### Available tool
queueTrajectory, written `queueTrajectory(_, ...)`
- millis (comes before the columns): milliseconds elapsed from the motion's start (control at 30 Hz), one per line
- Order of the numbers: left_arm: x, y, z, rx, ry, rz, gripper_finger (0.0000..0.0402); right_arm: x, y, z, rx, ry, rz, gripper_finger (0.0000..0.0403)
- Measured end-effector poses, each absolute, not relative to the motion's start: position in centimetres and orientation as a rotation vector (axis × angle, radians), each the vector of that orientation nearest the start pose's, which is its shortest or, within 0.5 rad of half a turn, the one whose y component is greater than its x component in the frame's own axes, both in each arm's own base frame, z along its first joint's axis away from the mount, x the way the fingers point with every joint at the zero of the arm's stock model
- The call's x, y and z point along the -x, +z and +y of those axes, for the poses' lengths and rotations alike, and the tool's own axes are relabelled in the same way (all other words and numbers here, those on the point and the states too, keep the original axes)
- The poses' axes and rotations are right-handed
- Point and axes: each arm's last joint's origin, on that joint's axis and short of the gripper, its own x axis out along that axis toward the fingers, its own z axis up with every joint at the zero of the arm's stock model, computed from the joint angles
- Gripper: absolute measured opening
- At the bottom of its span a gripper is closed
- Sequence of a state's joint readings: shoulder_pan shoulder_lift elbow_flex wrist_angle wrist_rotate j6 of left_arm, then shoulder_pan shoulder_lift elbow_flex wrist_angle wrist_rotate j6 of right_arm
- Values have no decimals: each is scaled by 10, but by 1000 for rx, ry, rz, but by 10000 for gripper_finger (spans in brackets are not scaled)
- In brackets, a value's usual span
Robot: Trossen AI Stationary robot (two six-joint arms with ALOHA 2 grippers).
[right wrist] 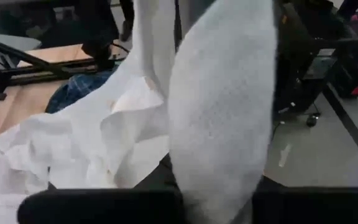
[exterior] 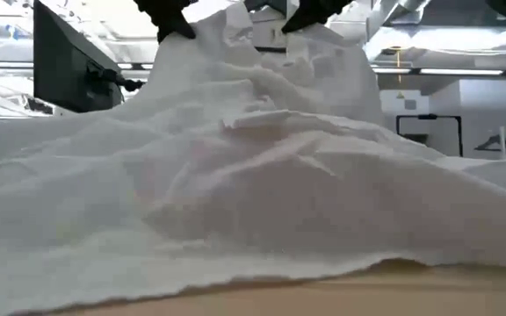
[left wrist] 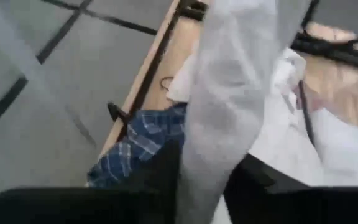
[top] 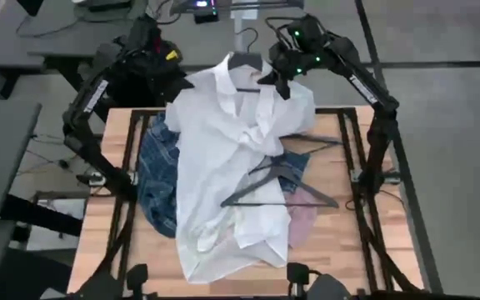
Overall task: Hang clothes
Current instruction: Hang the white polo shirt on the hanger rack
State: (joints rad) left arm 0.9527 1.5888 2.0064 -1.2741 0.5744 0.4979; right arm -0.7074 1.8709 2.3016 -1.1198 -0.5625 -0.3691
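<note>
- The left gripper (top: 182, 83) pinches the white shirt (top: 223, 175) at its shoulder, over the table's far edge; white cloth runs between its fingers (left wrist: 166, 174).
- The right gripper (top: 280, 82) is clamped on the same shirt's other shoulder, near a dark hanger (top: 247, 65).
- The shirt drapes down across the wooden table (top: 107, 217), covering most of the blue plaid shirt (top: 155, 179).
- What seems to be the pink shirt (top: 304, 223) peeks out beneath two more wire hangers (top: 282, 185).

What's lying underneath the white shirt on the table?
Under the white shirt, the plaid shirt shows at one side and a pink one at the other; their middles are covered.
</note>
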Motion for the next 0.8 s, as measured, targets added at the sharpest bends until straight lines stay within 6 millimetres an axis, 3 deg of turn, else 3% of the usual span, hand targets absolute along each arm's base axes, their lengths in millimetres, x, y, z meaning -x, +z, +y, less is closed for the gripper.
queueTrajectory(100, -179, 453, 222, 105, 182, 679, 34, -289, 454, -227, -54, -54, 566, 28)
queueTrajectory(400, -179, 455, 220, 96, 200, 676, 32, -285, 456, -231, -110, -109, 564, 126)
queueTrajectory(633, -171, 463, 213, 86, 211, 650, 30, -240, 483, -238, -115, -214, 524, 196)
queueTrajectory(800, -167, 464, 213, 87, 211, 640, 30, -209, 486, -245, -132, -277, 565, 213)
